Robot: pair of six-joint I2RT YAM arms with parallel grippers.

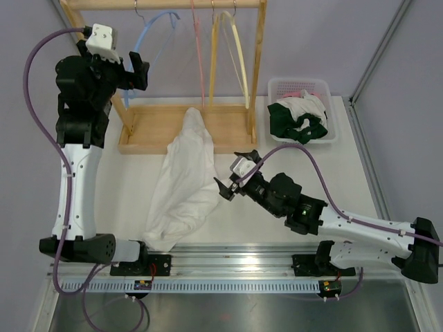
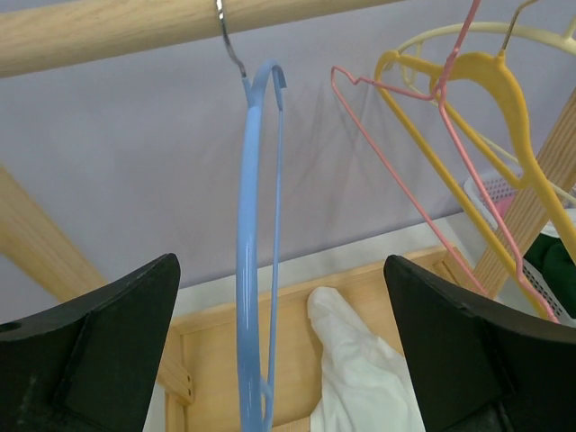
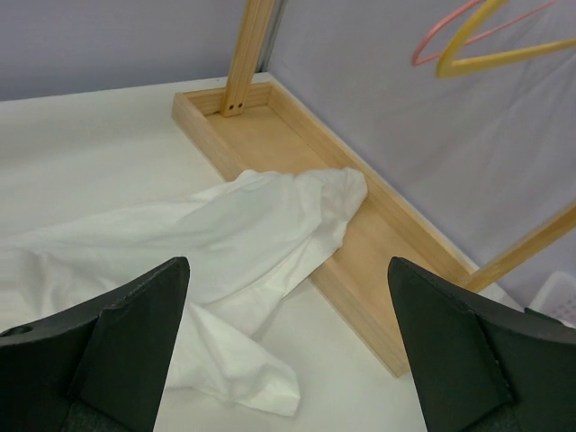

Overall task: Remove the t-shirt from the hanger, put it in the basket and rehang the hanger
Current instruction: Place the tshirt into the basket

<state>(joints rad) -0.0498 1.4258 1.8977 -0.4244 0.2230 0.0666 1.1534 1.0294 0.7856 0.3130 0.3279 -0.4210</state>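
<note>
Hangers [image 2: 255,270] overhead — t-shirt [image 1: 183,180] across rack base [image 1: 152,128]

The left wrist view cut off the blue hanger [image 2: 245,270] and t-shirt [image 2: 360,378] at its bottom edge. The right wrist view lost the t-shirt past its left edge and showed only a corner of the basket [image 3: 560,292].

The left arm [image 1: 75,181] and right arm [image 1: 367,232] share one build: white tapered links between bulky black joint housings, on black bases bolted to a silver rail [image 1: 228,266] at the near edge. A purple cable [image 1: 41,131] loops along the left arm, and a second purple cable [image 1: 315,169] runs along the right. Each wrist carries a white camera block [image 1: 102,38]. The left tool [image 1: 138,71] and right tool [image 1: 225,188] have broad, matte black wedge-shaped fingers [image 2: 90,351]. A small green light [image 1: 300,223] glows on the right arm.
</note>
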